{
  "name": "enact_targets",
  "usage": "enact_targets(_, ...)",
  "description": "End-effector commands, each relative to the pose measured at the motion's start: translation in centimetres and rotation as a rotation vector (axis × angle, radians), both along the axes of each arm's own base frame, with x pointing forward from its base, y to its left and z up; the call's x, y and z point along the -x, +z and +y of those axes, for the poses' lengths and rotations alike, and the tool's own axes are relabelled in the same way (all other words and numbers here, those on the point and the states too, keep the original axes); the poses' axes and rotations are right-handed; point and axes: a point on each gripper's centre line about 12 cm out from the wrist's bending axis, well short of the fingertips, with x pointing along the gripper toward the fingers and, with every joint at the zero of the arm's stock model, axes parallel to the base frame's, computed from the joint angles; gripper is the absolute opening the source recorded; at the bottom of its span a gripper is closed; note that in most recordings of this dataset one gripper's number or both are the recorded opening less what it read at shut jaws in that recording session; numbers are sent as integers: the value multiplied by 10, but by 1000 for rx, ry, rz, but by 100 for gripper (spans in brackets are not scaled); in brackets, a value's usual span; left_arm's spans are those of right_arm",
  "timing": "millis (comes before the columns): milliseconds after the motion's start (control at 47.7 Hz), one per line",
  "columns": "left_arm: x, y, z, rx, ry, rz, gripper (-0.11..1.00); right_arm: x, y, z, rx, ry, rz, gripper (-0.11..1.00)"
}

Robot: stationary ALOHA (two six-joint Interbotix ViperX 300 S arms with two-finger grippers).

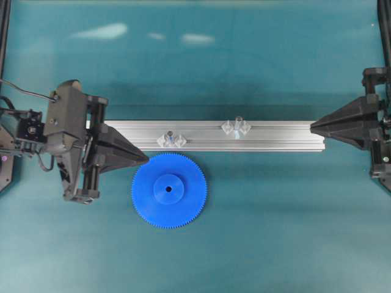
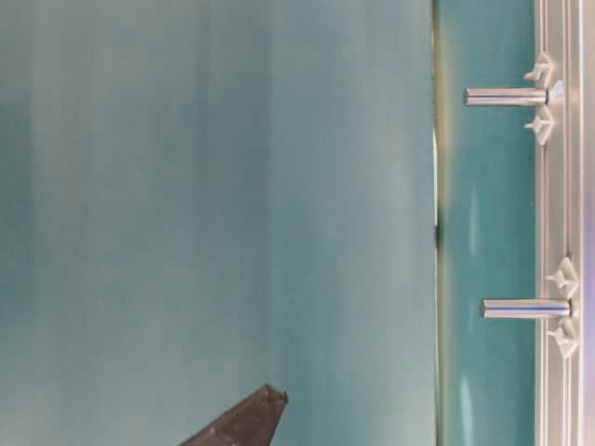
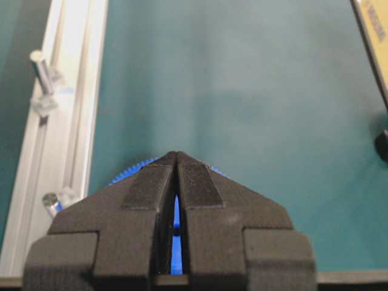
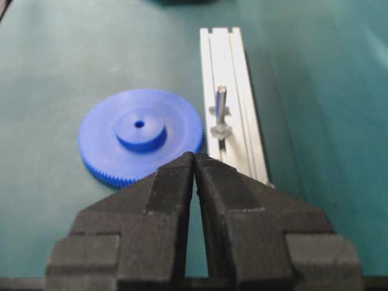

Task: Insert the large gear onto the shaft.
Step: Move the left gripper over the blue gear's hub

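The large gear (image 1: 169, 190) is a bright-blue toothed disc lying flat on the teal table, just in front of the rail; it also shows in the right wrist view (image 4: 140, 142). Two thin silvery pins stand on the rail between small clear brackets: one shaft (image 1: 171, 139) just behind the gear, the other (image 1: 236, 126) further right. My left gripper (image 1: 146, 159) is shut and holds nothing, its tip over the gear's upper-left rim. Blue of the gear (image 3: 130, 171) peeks round its fingers. My right gripper (image 1: 311, 127) is shut and empty at the rail's right end.
A long aluminium rail (image 1: 275, 135) lies across the middle of the table between the two grippers. In the table-level view, which is turned sideways, both pins (image 2: 507, 97) (image 2: 525, 308) stick out from the rail (image 2: 558, 223). Black frame posts (image 1: 5, 36) stand at the far corners.
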Motion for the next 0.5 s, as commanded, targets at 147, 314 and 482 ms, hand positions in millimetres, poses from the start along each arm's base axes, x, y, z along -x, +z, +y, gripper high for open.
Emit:
enact_targets(147,-16,1,-3,-7,-5,64,2,0,11,0,-8,-4,-29,16)
enact_targets(314,-25,-10,-4,-17,-5,149,2,1,13,0,-8,-4,-40,16)
enact_targets(482,-36,-18,-5,-15,0,205,2,3,12,0,-10,-4,-35,16)
